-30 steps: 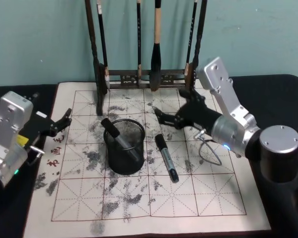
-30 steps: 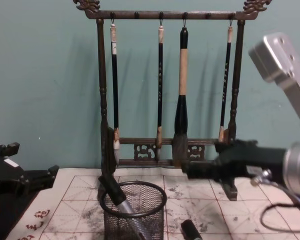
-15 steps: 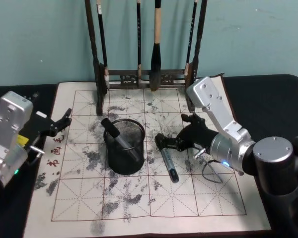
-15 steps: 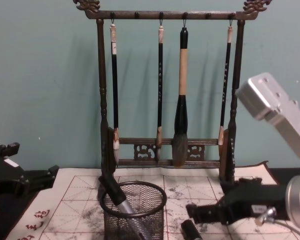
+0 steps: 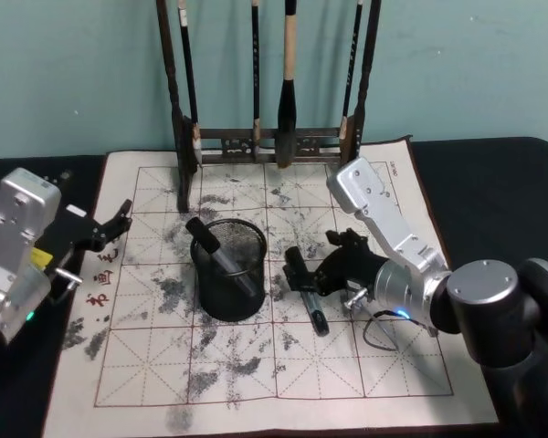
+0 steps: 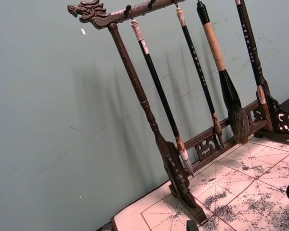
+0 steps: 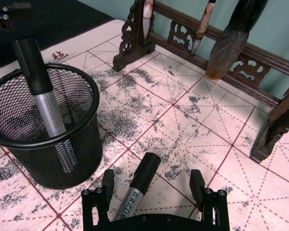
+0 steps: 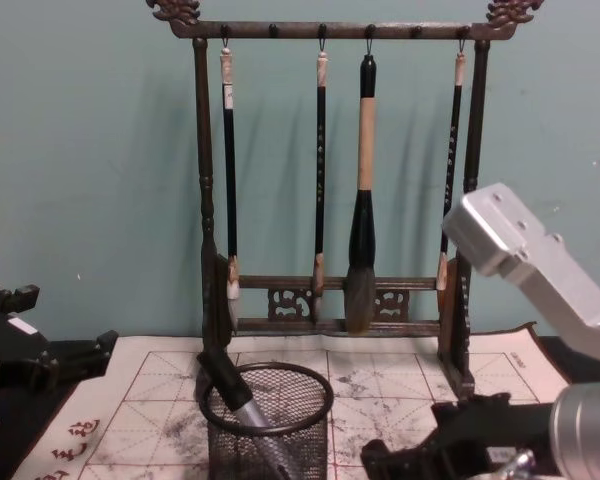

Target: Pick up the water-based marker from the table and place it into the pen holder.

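Two spread fingers of my right gripper straddle the water-based marker, not clasping it, at three o'clock from the pen holder. My left gripper rests parted at nine o'clock.

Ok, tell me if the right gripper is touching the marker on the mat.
Apart. The right wrist view shows the right gripper open, a finger on each side of the marker, with mat visible in both gaps.

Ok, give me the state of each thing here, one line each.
marker: lying flat on the mat, capped, not gripped
pen holder: upright, second marker leaning inside
right end effector: open, straddling the marker
left end effector: open, idle at the mat's left edge
brushes: hanging from the rack
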